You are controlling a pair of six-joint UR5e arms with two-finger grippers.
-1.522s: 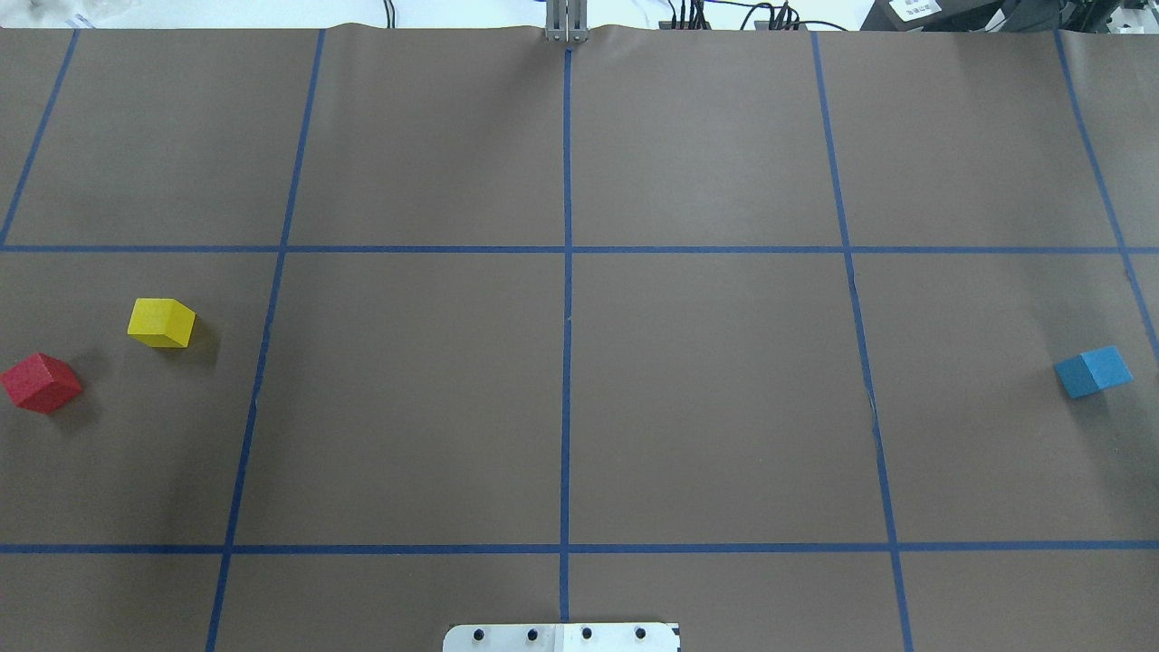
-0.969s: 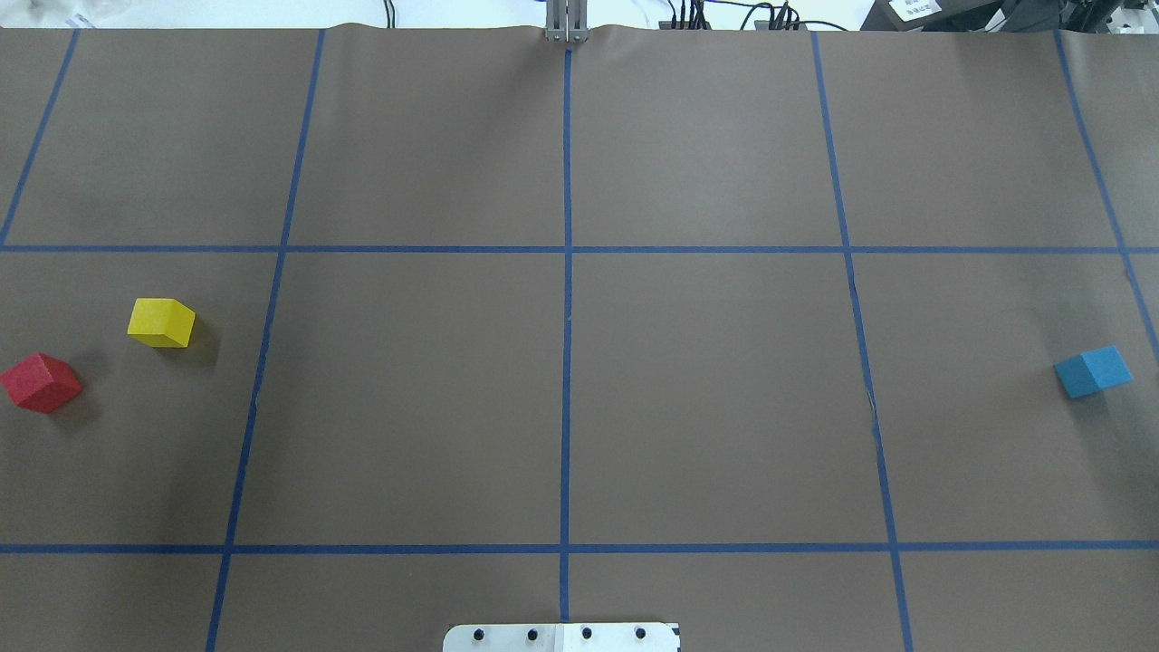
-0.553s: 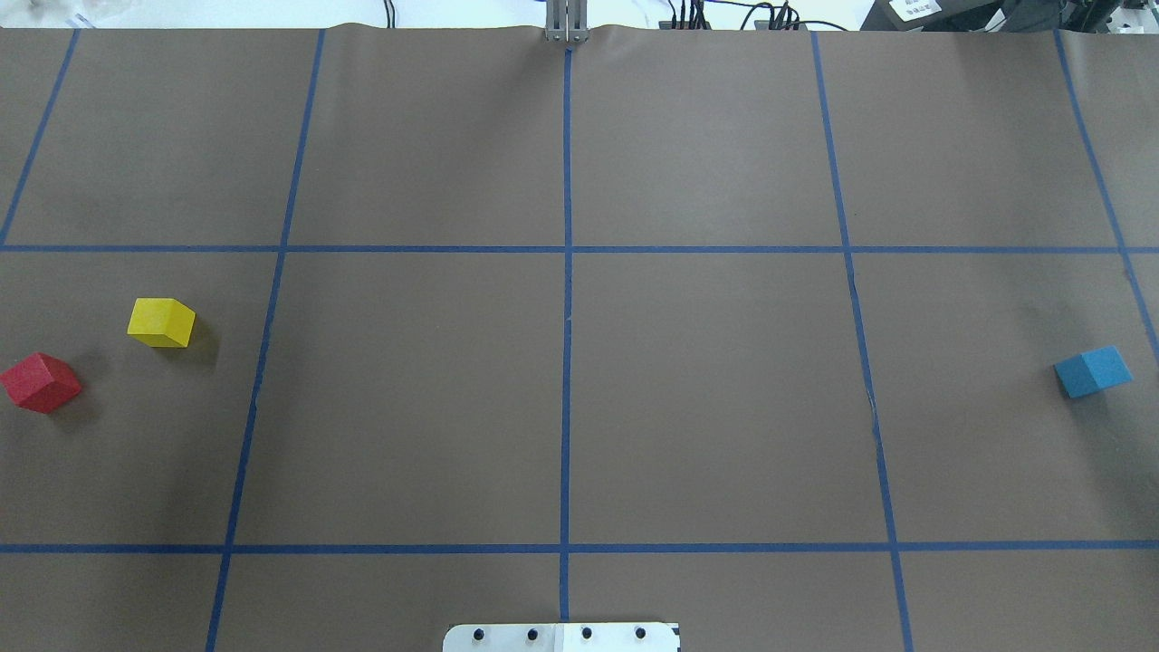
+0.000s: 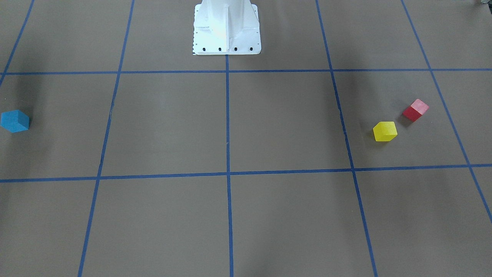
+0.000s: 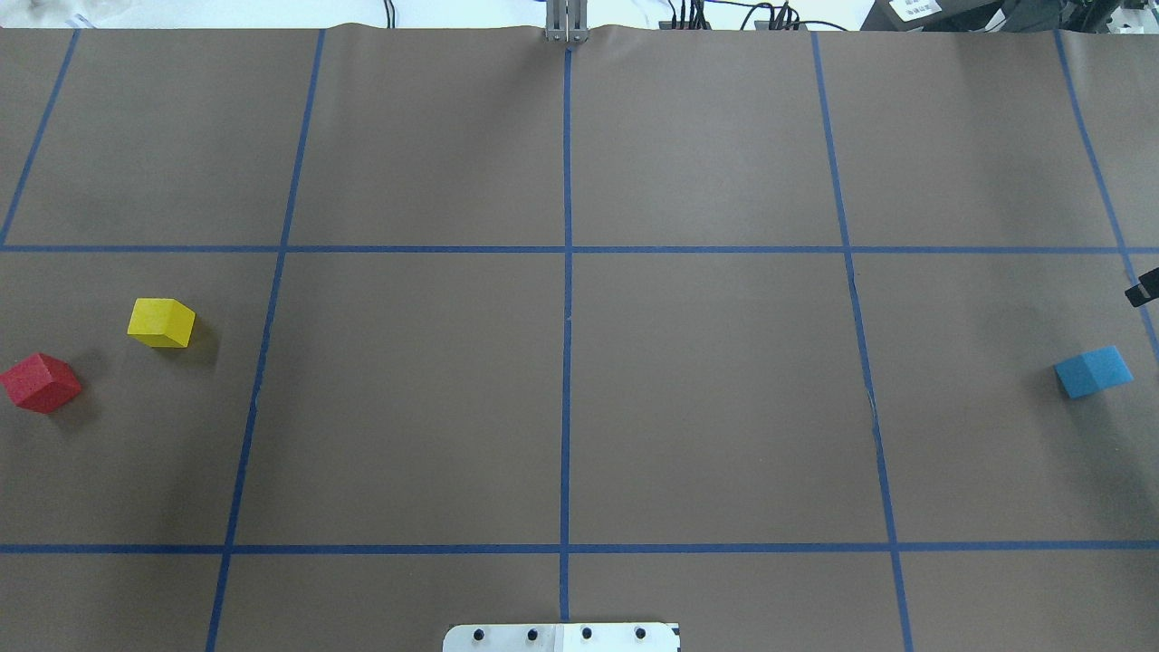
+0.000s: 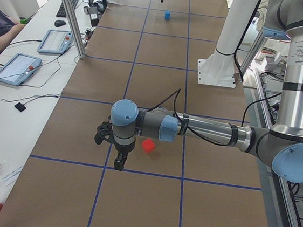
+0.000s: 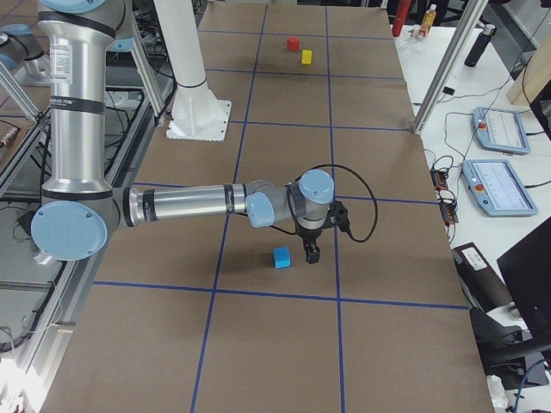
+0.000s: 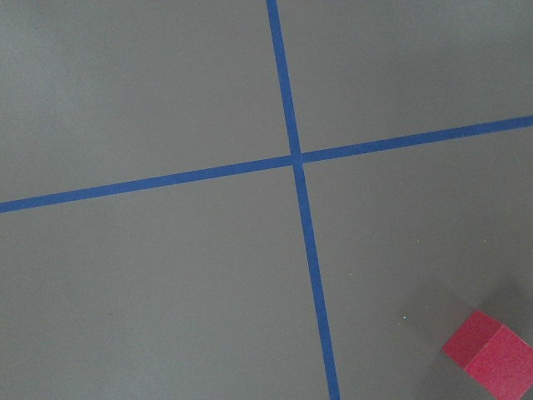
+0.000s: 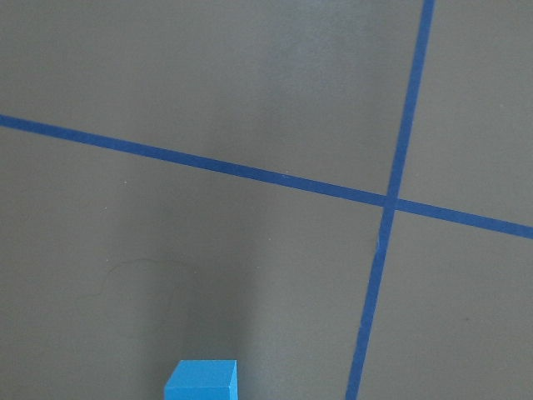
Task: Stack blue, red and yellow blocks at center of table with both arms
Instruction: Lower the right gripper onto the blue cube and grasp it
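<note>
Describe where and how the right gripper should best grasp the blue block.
Probably by two opposite side faces, coming straight down from above. The blue block lies flat on the table with nothing beside it. It sits askew to the tape lines, so the right gripper should turn to square with its faces.

- desk (image 5: 706,407): matte brown, thin blue tape grid
- blocks: light blue (image 5: 1093,371), red (image 5: 40,382), bright yellow (image 5: 161,322)
- pedestal (image 4: 226,27): white

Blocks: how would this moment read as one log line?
left gripper near red block | right gripper near blue block | yellow block untouched | stack not started
</note>
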